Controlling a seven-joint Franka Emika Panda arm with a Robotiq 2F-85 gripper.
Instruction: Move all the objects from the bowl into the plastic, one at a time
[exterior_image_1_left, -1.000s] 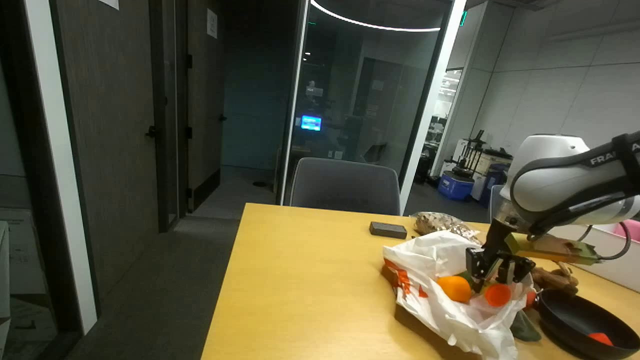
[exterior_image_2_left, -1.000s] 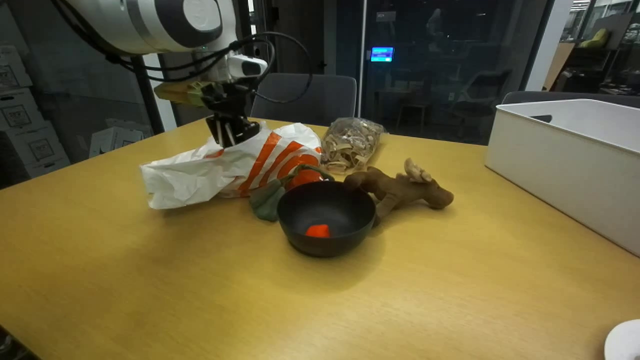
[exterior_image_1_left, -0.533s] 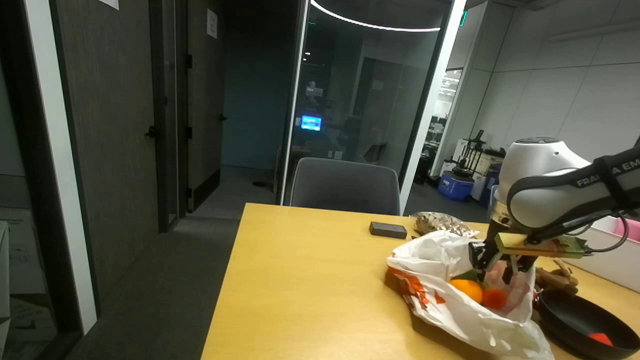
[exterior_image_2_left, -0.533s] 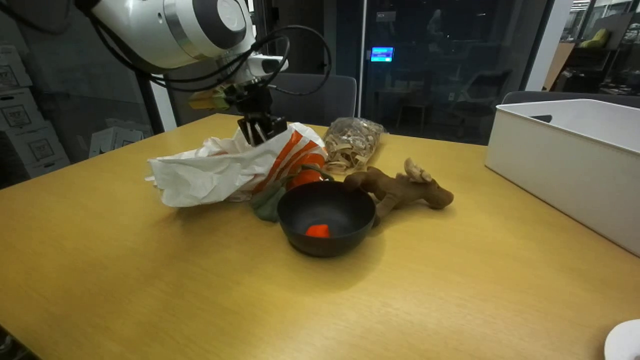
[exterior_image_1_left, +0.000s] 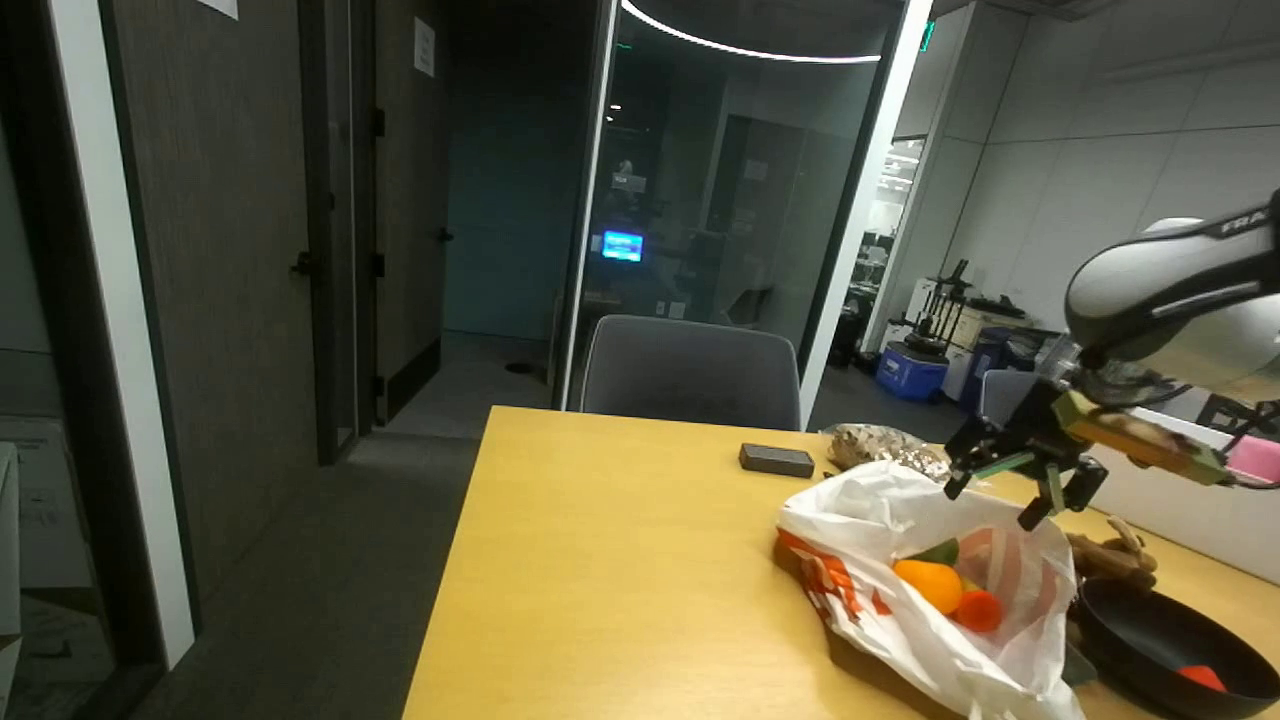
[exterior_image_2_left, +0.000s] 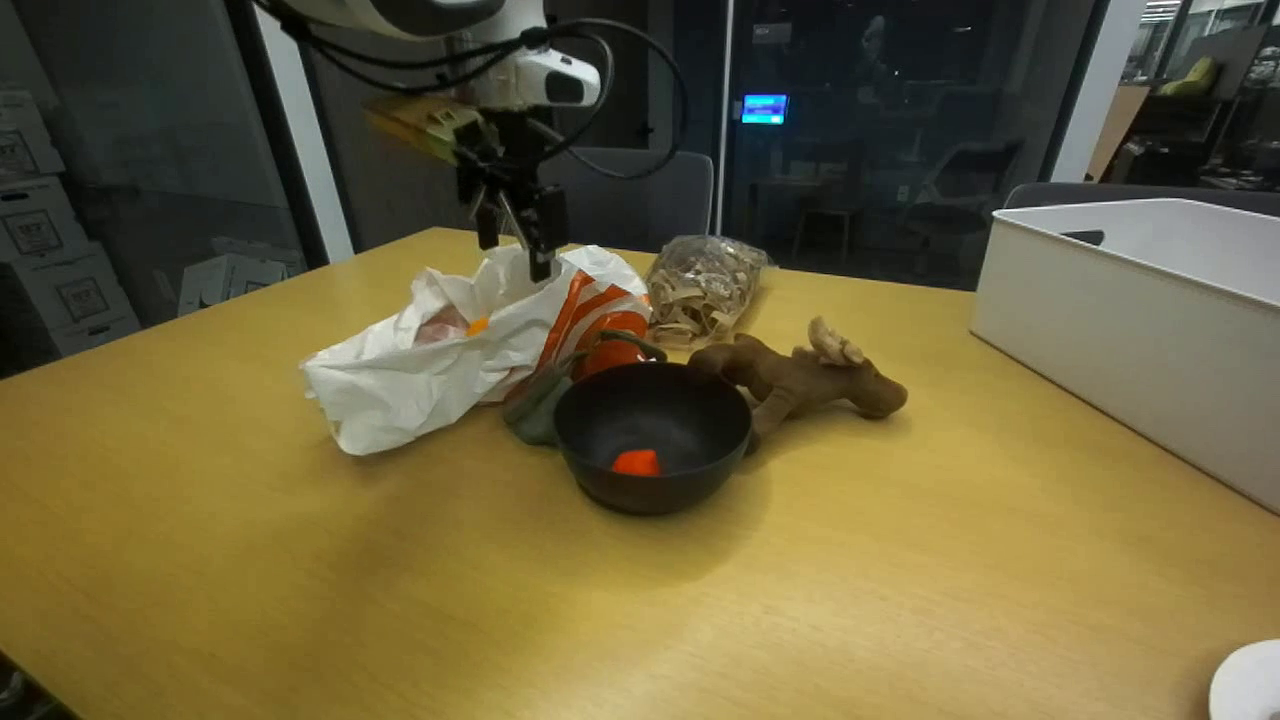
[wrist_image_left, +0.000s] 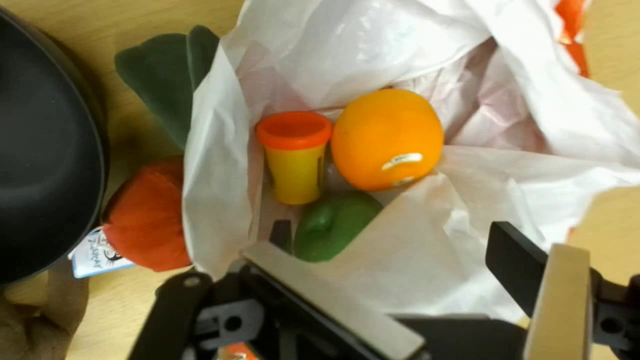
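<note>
The white plastic bag (exterior_image_1_left: 870, 510) with orange stripes lies with its mouth facing up. Inside it the wrist view shows an orange (wrist_image_left: 387, 140), a yellow tub with an orange lid (wrist_image_left: 295, 157) and a green, pepper-like object (wrist_image_left: 335, 225). Beside the bag stands the black bowl (exterior_image_2_left: 650, 400), holding a small orange-red object (exterior_image_2_left: 636, 462); in the wrist view only part of the bowl shows, at the left edge. My gripper (exterior_image_2_left: 515, 255) hangs above the bag, its fingers wide apart with nothing between them (wrist_image_left: 395, 240).
An orange-red plush with green leaves (wrist_image_left: 150, 215) is wedged between bag and bowl. A brown plush moose (exterior_image_2_left: 800, 385) touches the bowl. Behind are a clear bag of brown pieces (exterior_image_2_left: 705, 290) and a dark block (exterior_image_1_left: 776, 460). A tall white bin (exterior_image_2_left: 1120, 310) stands to the side.
My gripper has risen out of the bag's mouth and its jaws have spread wider. The bag has shifted, and the orange and the tub now lie uncovered inside it. The bowl has not moved.
</note>
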